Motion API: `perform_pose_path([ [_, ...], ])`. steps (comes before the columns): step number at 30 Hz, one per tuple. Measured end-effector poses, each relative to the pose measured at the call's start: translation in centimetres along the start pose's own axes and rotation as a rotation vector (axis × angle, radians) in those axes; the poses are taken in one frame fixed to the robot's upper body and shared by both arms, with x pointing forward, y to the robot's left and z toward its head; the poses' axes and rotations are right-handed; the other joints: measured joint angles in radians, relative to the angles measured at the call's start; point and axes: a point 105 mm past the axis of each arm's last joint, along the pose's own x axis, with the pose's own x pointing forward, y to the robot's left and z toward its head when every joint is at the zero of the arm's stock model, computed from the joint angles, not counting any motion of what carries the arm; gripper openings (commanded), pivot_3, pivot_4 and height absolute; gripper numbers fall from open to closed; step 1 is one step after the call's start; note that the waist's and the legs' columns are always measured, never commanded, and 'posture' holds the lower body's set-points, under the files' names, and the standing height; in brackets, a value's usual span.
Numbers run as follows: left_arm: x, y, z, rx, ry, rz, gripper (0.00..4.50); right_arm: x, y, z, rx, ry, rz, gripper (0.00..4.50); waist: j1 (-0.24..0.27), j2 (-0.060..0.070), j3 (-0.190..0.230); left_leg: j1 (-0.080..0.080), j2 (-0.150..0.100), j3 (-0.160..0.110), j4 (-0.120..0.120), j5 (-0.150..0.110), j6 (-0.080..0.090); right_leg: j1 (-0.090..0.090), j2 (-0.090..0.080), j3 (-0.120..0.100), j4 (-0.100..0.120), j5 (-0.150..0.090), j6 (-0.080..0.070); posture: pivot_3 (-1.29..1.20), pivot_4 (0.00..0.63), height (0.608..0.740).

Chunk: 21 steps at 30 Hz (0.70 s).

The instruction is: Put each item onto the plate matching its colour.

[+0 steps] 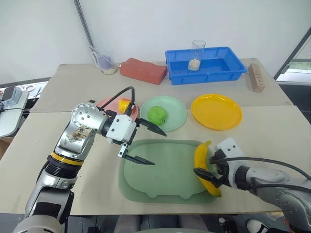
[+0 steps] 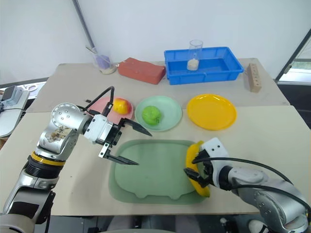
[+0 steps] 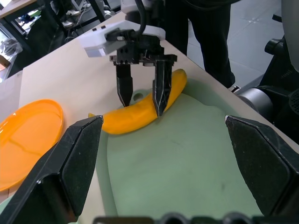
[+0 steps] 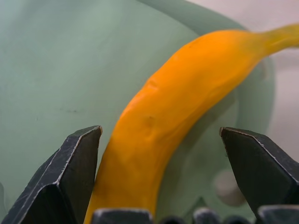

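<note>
Right wrist view: right gripper [image 4: 159, 154] jaws wide, straddling the banana [image 4: 173, 116], no squeeze visible. Banana lies on the right edge of the green tray [image 1: 160, 174]. Left gripper [image 1: 146, 145] spread open above the tray, empty. Green apple [image 1: 157, 114] sits on the mint green plate [image 1: 177, 116], red-and-yellow apple [image 1: 125, 104] on the pink plate [image 2: 104, 103]. Orange-yellow plate [image 1: 216, 111] bare.

Bright, even, diffuse light on my head views; shadows soft. Right wrist view close-up: banana [image 4: 154, 135] soft, slightly out of focus. No strong glare anywhere I look.
</note>
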Motion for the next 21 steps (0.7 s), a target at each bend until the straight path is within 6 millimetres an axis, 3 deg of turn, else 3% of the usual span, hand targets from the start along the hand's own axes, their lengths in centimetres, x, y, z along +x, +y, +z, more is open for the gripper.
perform_pose_path([
  [9,0.2,-0.2,0.1,-0.009,-0.004,0.004,4.50,-0.2,-0.4,0.2,-0.060,0.022,-0.023,1.32,0.000,0.000,0.000,0.000,0.000,0.000,0.000,-0.002,-0.003,0.000,0.000,0.000,0.000,0.000,-0.001,0.00,0.150,0.740],
  [13,0.2,0.1,0.0,-0.025,-0.008,0.030,4.50,-0.4,-0.4,1.2,-0.096,0.000,-0.007,1.24,-0.001,0.000,0.000,0.000,0.000,0.000,0.000,-0.003,-0.005,0.000,0.000,0.000,0.000,0.000,-0.001,0.00,0.150,0.740],
  [16,0.1,1.5,-0.2,-0.059,-0.022,0.094,4.50,-1.2,-1.3,4.5,-0.146,-0.096,-0.025,1.24,-0.002,-0.001,0.001,0.000,0.000,0.000,0.000,-0.003,-0.005,-0.001,0.000,0.000,0.000,0.000,-0.001,0.00,0.150,0.740],
  [21,-0.1,5.8,-0.6,-0.137,-0.045,0.299,4.50,-2.4,-6.0,9.8,-0.166,-0.229,-0.175,1.24,0.004,-0.001,0.001,-0.001,-0.001,0.000,0.000,0.000,0.001,-0.001,0.000,0.000,-0.002,0.000,0.000,0.00,0.150,0.740],
])
